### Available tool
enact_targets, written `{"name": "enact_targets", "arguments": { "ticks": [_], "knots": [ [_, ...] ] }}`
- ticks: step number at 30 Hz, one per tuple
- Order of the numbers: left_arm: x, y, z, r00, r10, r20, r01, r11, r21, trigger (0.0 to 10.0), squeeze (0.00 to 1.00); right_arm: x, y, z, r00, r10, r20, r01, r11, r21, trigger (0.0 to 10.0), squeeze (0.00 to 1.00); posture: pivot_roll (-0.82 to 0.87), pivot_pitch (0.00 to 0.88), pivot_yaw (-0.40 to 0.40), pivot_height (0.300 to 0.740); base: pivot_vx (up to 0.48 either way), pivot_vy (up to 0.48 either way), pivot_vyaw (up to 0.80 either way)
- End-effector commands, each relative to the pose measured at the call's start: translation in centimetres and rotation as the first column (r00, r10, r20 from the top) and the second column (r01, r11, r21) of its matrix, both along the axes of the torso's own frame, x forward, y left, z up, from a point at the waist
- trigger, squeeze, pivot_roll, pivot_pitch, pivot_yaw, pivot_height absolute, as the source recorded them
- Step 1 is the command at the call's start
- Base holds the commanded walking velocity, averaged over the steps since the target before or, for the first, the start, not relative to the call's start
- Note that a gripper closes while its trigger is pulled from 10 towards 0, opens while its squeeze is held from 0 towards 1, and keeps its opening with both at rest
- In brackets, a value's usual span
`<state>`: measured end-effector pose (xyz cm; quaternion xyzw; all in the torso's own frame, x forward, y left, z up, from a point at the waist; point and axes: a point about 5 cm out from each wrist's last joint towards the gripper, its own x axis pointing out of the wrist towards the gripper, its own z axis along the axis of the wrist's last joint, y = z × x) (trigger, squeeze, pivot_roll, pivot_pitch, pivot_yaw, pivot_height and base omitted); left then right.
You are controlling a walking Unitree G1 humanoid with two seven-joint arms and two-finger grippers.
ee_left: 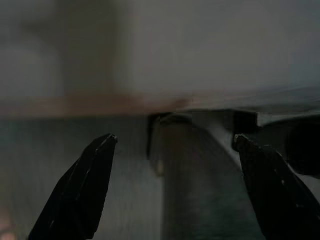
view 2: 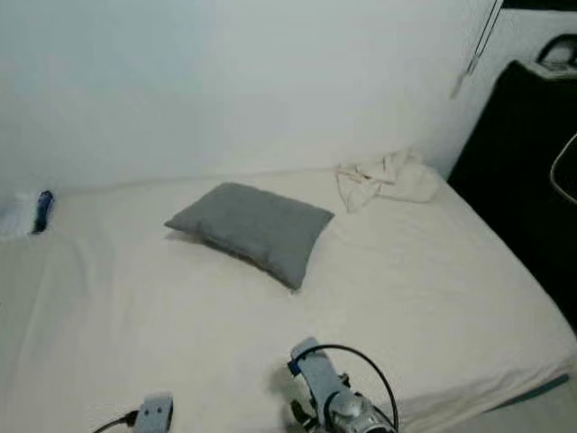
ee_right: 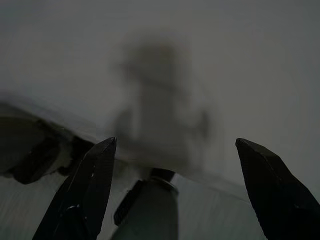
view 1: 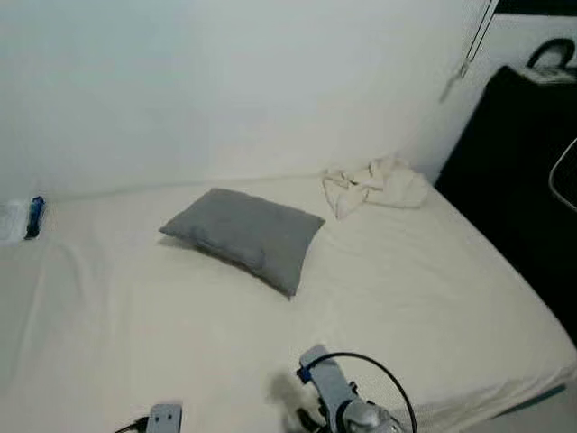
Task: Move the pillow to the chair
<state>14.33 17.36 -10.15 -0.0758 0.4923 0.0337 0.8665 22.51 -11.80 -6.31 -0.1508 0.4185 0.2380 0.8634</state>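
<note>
A grey pillow lies on the cream bed, a little left of its middle and towards the wall. My right arm's wrist pokes up at the bottom edge of the eye views, well short of the pillow. A bit of my left arm shows at the bottom left. In the left wrist view my left gripper is open, with nothing between its fingers. My right gripper is open too, in the dim right wrist view.
A crumpled cream cloth lies at the bed's far right corner. A small blue object sits at the far left by the wall. A black piece of furniture stands right of the bed. White wall behind.
</note>
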Motion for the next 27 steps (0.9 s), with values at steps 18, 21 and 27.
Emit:
{"name": "enact_targets", "arguments": {
  "ticks": [18, 21, 27],
  "knots": [
    [2.2, -0.3, 0.9, 0.996, 0.005, 0.093, -0.005, 1.0, 0.0, 10.0, 0.0, 6.5, -1.2, 4.9, 0.937, -0.289, 0.197, 0.256, 0.95, 0.178, 10.0, 0.0, -0.08, 0.075, -0.021, 0.74, 0.0, 0.0, 0.0],
    [4.1, -0.1, 1.9, 0.986, 0.016, 0.167, -0.015, 1.0, -0.011, 10.0, 0.0, 8.5, -1.4, 7.0, 0.896, -0.392, 0.208, 0.316, 0.893, 0.319, 10.0, 0.0, -0.08, 0.105, -0.007, 0.74, 0.0, 0.0, 0.0],
    [7.9, 0.5, 4.3, 0.946, -0.026, 0.322, 0.023, 1.0, 0.013, 10.0, 0.0, 10.9, -0.8, 9.8, 0.851, -0.496, 0.175, 0.338, 0.77, 0.541, 10.0, 0.0, -0.07, 0.129, 0.013, 0.715, 0.0, 0.0, 0.0]
  ]
}}
